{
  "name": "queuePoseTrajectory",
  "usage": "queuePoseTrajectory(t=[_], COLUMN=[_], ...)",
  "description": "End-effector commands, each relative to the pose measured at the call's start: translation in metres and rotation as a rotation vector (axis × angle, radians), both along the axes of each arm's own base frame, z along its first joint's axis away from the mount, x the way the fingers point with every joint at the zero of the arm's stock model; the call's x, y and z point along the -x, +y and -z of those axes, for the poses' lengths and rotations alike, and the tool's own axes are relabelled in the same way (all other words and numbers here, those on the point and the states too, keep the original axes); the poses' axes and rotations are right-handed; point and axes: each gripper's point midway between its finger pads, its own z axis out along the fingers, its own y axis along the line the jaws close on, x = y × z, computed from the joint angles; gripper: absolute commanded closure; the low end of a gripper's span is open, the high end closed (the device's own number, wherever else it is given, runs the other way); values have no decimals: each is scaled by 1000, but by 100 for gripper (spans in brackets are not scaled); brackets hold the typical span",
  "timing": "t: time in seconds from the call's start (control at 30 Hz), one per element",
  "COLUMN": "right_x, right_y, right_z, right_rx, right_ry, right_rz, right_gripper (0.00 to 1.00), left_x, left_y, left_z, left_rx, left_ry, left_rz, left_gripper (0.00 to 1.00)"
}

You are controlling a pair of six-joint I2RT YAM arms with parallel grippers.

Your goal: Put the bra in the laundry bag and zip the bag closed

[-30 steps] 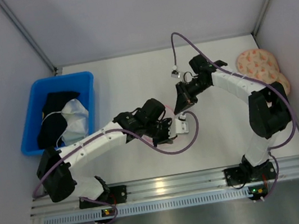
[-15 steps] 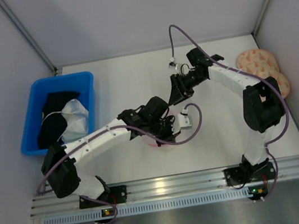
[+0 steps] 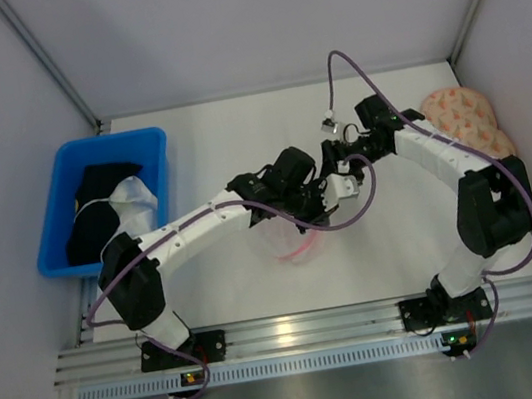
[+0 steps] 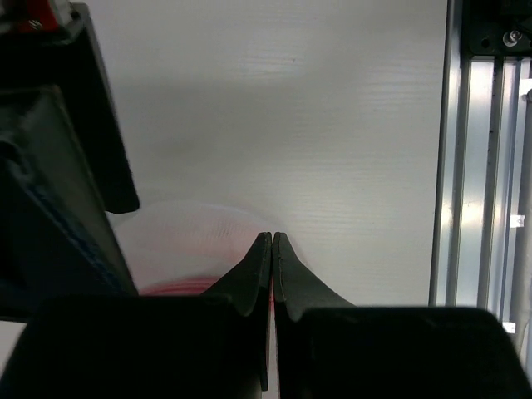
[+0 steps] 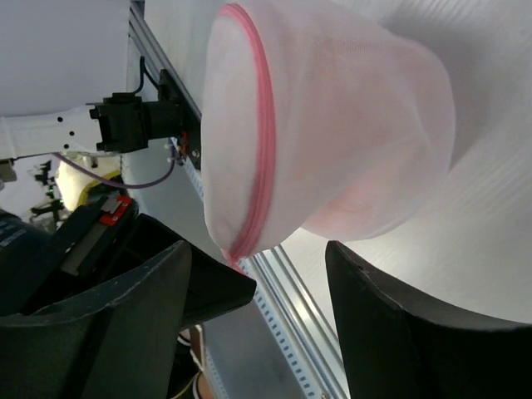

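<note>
The laundry bag (image 5: 332, 125), white mesh with pink zipper edging (image 5: 264, 141), hangs a little above the table. In the top view the laundry bag (image 3: 293, 239) shows below the left wrist. The bag looks empty. My left gripper (image 4: 272, 238) is shut on a thin bit of the bag; its dark tip (image 5: 237, 283) pinches the bag's upper end. My right gripper (image 5: 259, 258) stands open at the bag, its fingers (image 5: 374, 299) on either side of the mesh and holding nothing. Both grippers meet mid-table, left (image 3: 322, 203) and right (image 3: 341, 162).
A blue bin (image 3: 67, 160) with black and white garments sits at the far left. The peach speckled two-lobed bra (image 3: 466, 117) lies at the far right. The aluminium rail (image 3: 317, 328) runs along the near edge, close beyond the bag in the right wrist view.
My right gripper has opened and let go. The left arm has swung away from the near edge and rightward, carrying the bag off the table. The right arm shifted right.
</note>
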Motion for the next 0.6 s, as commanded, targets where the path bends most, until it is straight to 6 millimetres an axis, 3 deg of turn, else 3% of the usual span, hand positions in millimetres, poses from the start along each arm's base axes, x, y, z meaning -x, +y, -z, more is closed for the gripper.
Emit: queuePoseTrajectory(t=[0.0, 0.13, 0.2, 0.23, 0.33, 0.37, 0.47, 0.57], right_x=[11, 25, 28, 25, 19, 18, 11, -2], right_y=[17, 28, 33, 34, 34, 34, 33, 29], right_z=[5, 14, 14, 12, 10, 11, 11, 11], right_rx=[-72, -78, -78, -78, -72, -70, -64, -50], right_ry=[61, 86, 80, 74, 59, 61, 50, 21], right_rz=[-45, -82, -100, -100, -99, -97, -86, -63], right_gripper=[35, 41, 55, 68, 88, 100, 100, 100], left_x=[-15, -14, -9, -8, 6, 13, 25, 39], left_y=[-17, -17, -15, -14, -5, 1, 11, 27], left_z=[-27, -27, -25, -23, -17, -14, -12, 5], left_rx=[77, 81, 82, 79, 77, 72, 72, 42], left_ry=[-73, -68, -53, -50, -24, -21, -12, 22], left_rz=[-3, 11, 18, 21, 51, 63, 79, 80], left_gripper=[100, 100, 100, 100, 100, 100, 100, 100])
